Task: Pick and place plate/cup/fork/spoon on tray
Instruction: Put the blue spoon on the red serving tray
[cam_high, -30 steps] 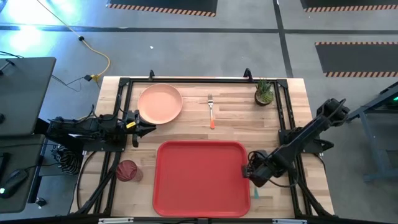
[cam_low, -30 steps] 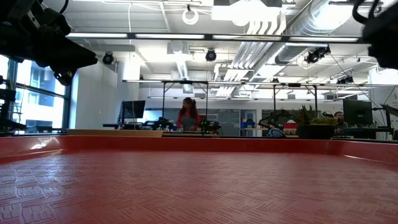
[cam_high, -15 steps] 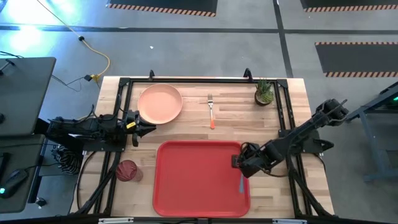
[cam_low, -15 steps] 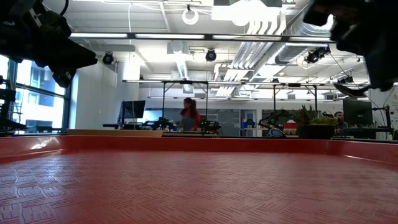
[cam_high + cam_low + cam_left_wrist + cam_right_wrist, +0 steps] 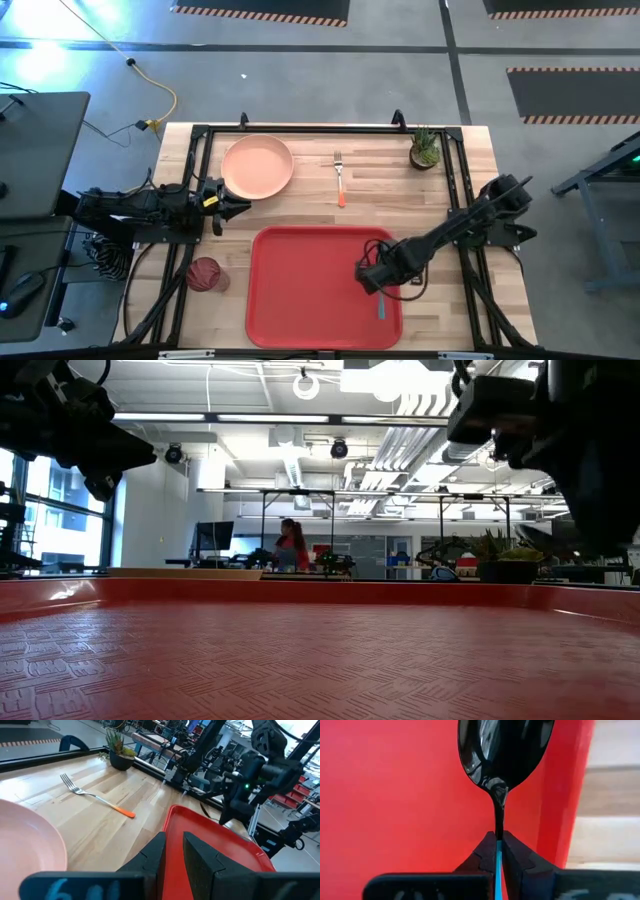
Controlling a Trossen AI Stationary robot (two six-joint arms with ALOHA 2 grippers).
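Observation:
The red tray lies at the table's near middle. My right gripper is over the tray's right part, shut on the spoon, whose dark bowl points away from the fingers; its teal handle sticks out toward the near edge. The peach plate lies flat at the far left, and the orange-handled fork lies on the wood right of it. The dark-red cup stands left of the tray. My left gripper waits just near of the plate, open by a narrow gap. My right gripper pinches the spoon's teal handle between its two fingers, just behind the dark metal neck. The spoon runs on in line with the fingers, bowl out ahead, over the tray floor. In the low view the gripper hangs above the tray.
A small potted plant stands at the table's far right corner. A black frame runs around the table's edges. Bare wood lies between the plate, the fork and the tray's far rim.
My right gripper has gone toward the table's left edge with the spoon, from beyond the tray's right rim to over the tray's right part. The spoon stays pinched and in line with the fingers.

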